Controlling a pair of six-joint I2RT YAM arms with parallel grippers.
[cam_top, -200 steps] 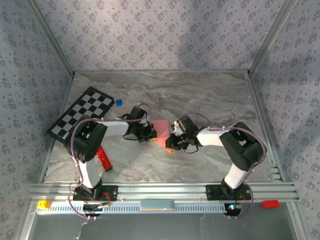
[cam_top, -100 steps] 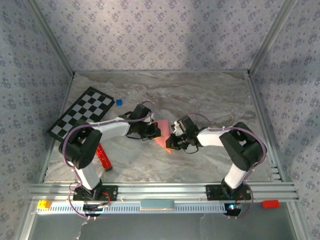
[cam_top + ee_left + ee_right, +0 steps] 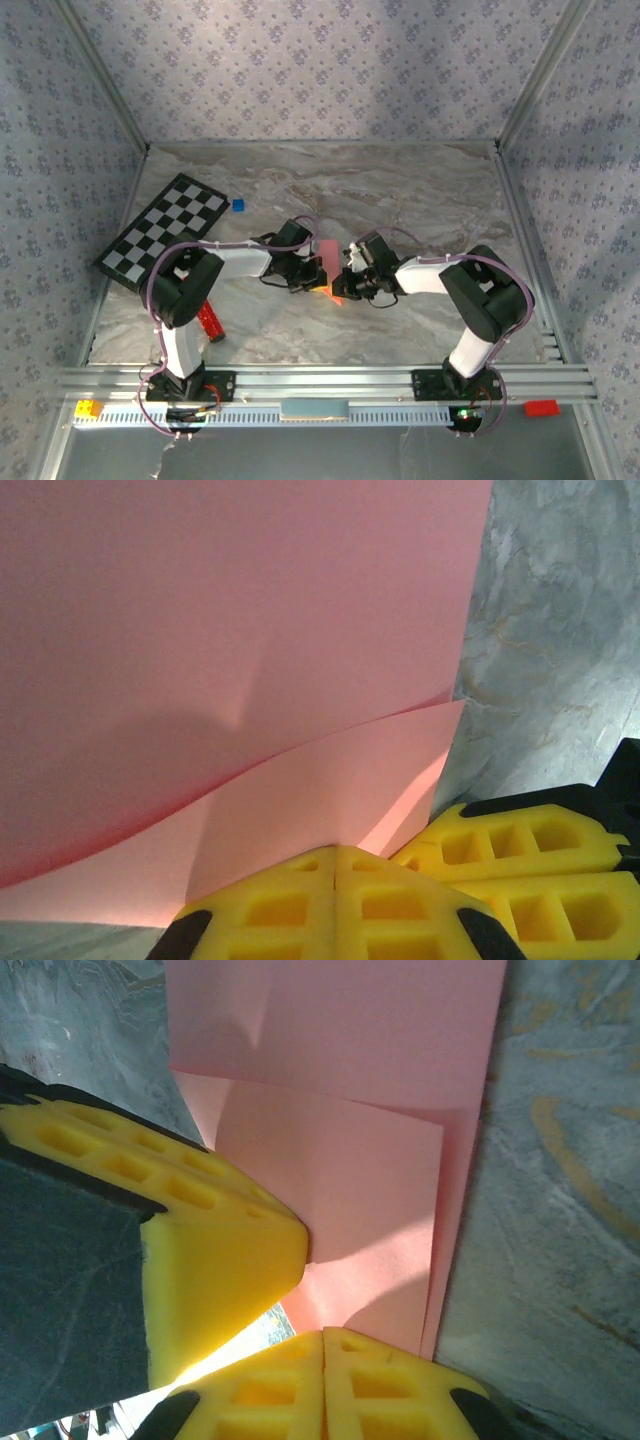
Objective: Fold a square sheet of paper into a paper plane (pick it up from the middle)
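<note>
The square sheet of paper (image 3: 328, 258) is salmon-pink and lies folded between my two grippers at the table's middle. In the left wrist view the sheet (image 3: 230, 640) has a flap folded over it. My left gripper (image 3: 335, 850) is shut with the fold's edge at its tips, and the right gripper's yellow fingers (image 3: 520, 845) sit close beside it. In the right wrist view the sheet (image 3: 360, 1110) shows two layers. My right gripper (image 3: 323, 1332) is shut on its lower edge, and the left gripper's fingertips (image 3: 230, 1250) press into the paper from the left. From above, the left gripper (image 3: 311, 272) and right gripper (image 3: 343, 281) nearly meet.
A black-and-white checkerboard (image 3: 165, 232) lies at the back left with a tiny blue cube (image 3: 238, 205) beside it. A red glittery bar (image 3: 209, 320) lies near the left arm's base. Metal rails (image 3: 320, 380) run along the near edge.
My left gripper has moved right, closing in on the right gripper, and less of the pink sheet shows between them. The right gripper has hardly moved.
</note>
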